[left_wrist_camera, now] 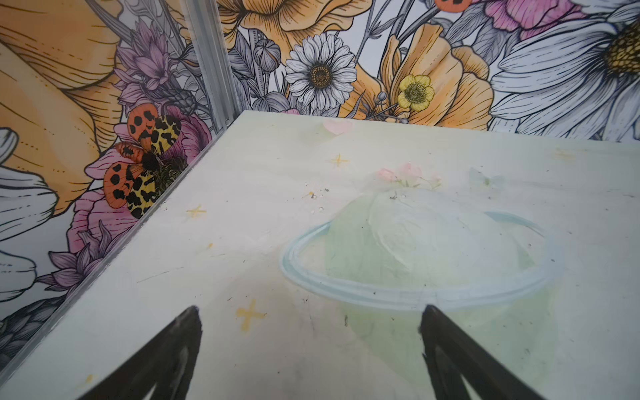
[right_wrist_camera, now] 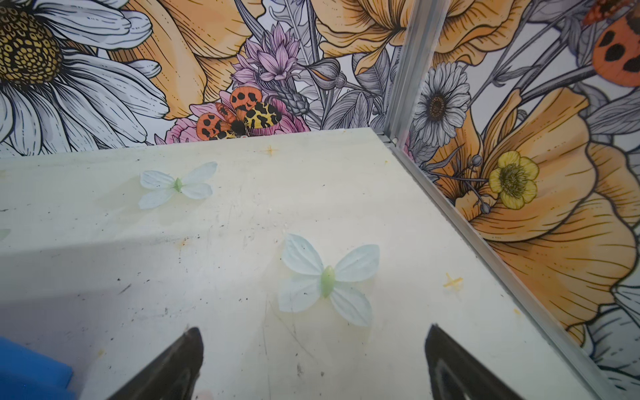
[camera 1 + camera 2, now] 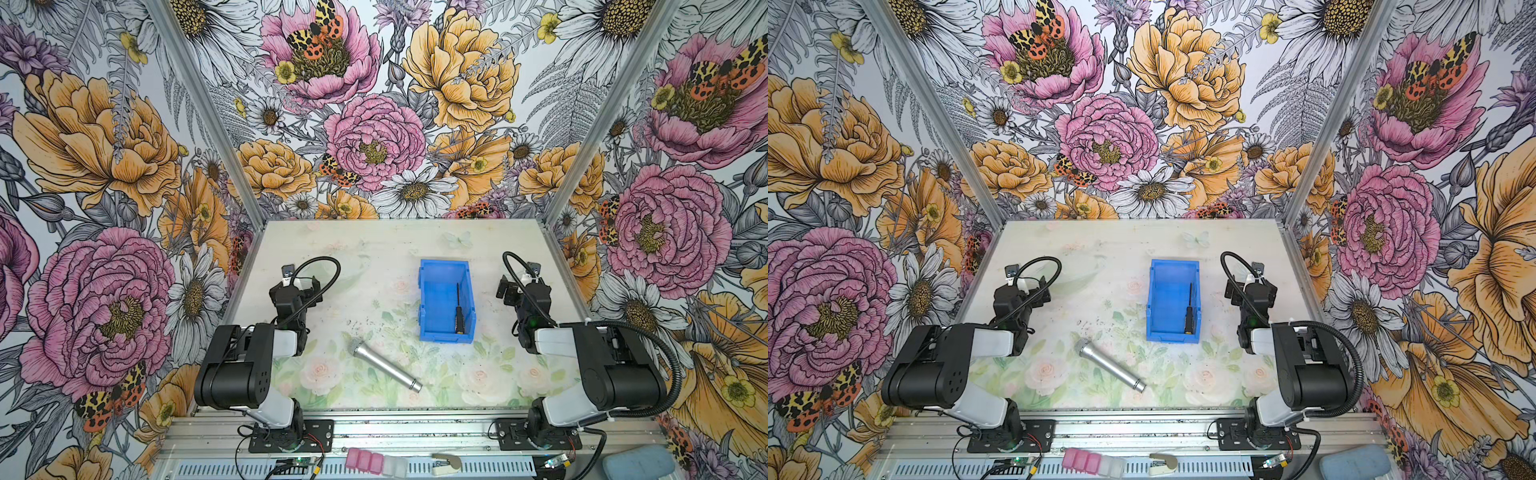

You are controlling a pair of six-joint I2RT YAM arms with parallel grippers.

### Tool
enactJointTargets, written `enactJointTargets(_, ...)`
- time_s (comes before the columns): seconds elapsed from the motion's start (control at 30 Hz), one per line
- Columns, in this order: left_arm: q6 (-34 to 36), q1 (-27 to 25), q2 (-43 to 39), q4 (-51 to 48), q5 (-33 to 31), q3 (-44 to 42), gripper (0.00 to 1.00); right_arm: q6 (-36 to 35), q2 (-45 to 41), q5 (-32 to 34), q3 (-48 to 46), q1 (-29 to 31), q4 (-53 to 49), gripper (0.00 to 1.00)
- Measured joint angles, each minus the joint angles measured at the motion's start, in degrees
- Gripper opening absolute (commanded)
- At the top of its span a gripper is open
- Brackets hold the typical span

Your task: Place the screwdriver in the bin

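The microphone (image 3: pixel 384 365) lies slantwise on the tabletop (image 3: pixel 365 266), back toward the arm bases and behind both claws. Its mesh head points toward the left claw's side, and it sits apart from the bin.

The left claw (image 1: pixel 311 308) hangs above the tabletop with its fingers spread wide and only bare surface between them. The right claw (image 2: pixel 313 328) hangs the same way, fingers apart and holding nothing.

The blue bin (image 3: pixel 424 299) stands between the two claws, closer to the right one; a corner of it shows just beside that claw in the right wrist view. In both top views the screwdriver (image 3: pixel 459 309) lies inside the bin along the wall nearest the right claw. Its handle is at the near end and its shaft points away.

Ahead of both claws are scuffed tabletop and flowered walls.
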Motion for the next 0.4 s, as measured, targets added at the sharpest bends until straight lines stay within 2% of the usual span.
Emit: enactJointTargets(0.4, 0.0, -0.5, 0.0, 2.4, 1.2, 0.0, 0.99, -0.5, 0.0, 0.0, -0.2, 0.0, 1.6, 0.99)
